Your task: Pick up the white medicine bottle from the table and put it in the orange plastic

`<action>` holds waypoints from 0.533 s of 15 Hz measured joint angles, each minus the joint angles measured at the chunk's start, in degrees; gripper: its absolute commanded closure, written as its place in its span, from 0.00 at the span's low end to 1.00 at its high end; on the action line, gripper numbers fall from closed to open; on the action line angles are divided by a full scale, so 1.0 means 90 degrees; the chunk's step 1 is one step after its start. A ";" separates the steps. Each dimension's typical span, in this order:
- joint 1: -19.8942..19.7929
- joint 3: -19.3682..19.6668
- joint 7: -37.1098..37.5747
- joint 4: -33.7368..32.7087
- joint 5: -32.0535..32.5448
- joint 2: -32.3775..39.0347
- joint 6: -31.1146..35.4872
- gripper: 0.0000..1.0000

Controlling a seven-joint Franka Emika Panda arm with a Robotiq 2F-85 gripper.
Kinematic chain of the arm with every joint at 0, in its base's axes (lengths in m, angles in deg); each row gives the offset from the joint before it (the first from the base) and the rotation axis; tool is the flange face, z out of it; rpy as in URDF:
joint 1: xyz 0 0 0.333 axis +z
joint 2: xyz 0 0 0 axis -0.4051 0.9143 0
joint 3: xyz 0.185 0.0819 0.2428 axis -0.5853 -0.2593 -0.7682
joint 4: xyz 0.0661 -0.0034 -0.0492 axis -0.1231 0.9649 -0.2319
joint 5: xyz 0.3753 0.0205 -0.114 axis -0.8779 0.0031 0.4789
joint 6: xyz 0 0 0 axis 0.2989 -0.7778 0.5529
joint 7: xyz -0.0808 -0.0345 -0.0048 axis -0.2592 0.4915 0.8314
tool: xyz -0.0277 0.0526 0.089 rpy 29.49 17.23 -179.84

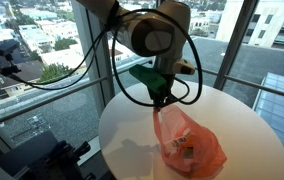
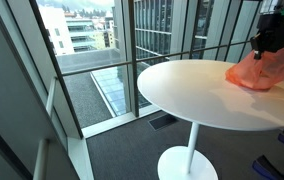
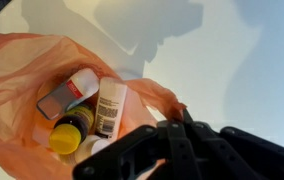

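Observation:
The white medicine bottle lies inside the orange plastic bag, label up, with other items around it. The bag stands on the round white table in both exterior views. My gripper is shut, pinching the bag's rim at its near edge. In the exterior views the gripper is just above the bag, holding its top up.
A bottle with a yellow cap and a grey and red pack are also in the bag. The table is round on one pedestal, next to tall windows with railings.

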 measured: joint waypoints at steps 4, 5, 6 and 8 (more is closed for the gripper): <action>-0.0001 0.0049 -0.0075 0.0000 0.0000 -0.0022 -0.0053 0.38; 0.0000 0.0049 -0.0078 0.0000 0.0021 -0.0026 -0.0053 0.29; 0.0000 0.0049 -0.0078 0.0000 0.0042 -0.0040 -0.0055 0.20; 0.0000 0.0050 -0.0076 0.0001 0.0197 -0.0099 -0.0076 0.05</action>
